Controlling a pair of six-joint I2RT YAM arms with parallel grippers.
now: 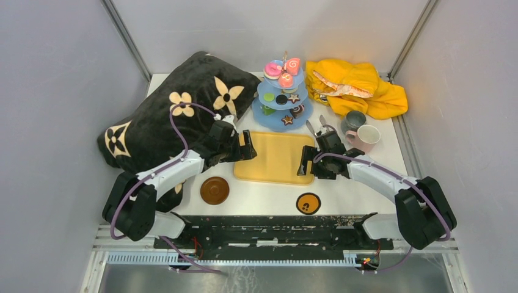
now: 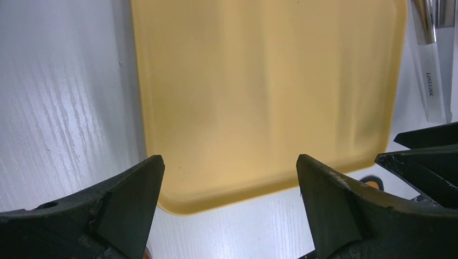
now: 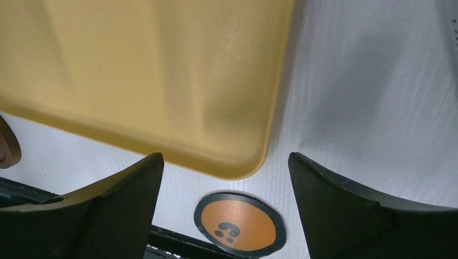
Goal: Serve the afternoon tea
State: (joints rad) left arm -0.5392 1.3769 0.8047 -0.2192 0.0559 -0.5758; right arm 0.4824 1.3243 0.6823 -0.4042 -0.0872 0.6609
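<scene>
Top view: the light-blue three-tier stand (image 1: pixel 272 120) sits at the far side of the table (image 1: pixel 366 177), loaded with toy sweets (image 1: pixel 286 79). The pink cup (image 1: pixel 368 135) and grey mug (image 1: pixel 353 119) stand just right of it. The sweets look light, hard and probably slick, so pinch them across the sides. The cups look rigid and are best taken by the rim. The brown coaster (image 1: pixel 214 190) and orange coaster (image 1: pixel 308 203) lie flat near the front, thin and awkward to lift. The yellow tray (image 1: pixel 276 157) fills the space between the left tool (image 1: pixel 247 146) and right tool (image 1: pixel 305 162). A black pillow (image 1: pixel 159 122) crowds the left.

Left wrist: the jaws are spread wide and empty over the tray's edge, with metal tongs (image 2: pixel 435 65) beyond.

Right wrist: the jaws are wide apart and hold nothing, above the tray's corner and the orange coaster.
</scene>
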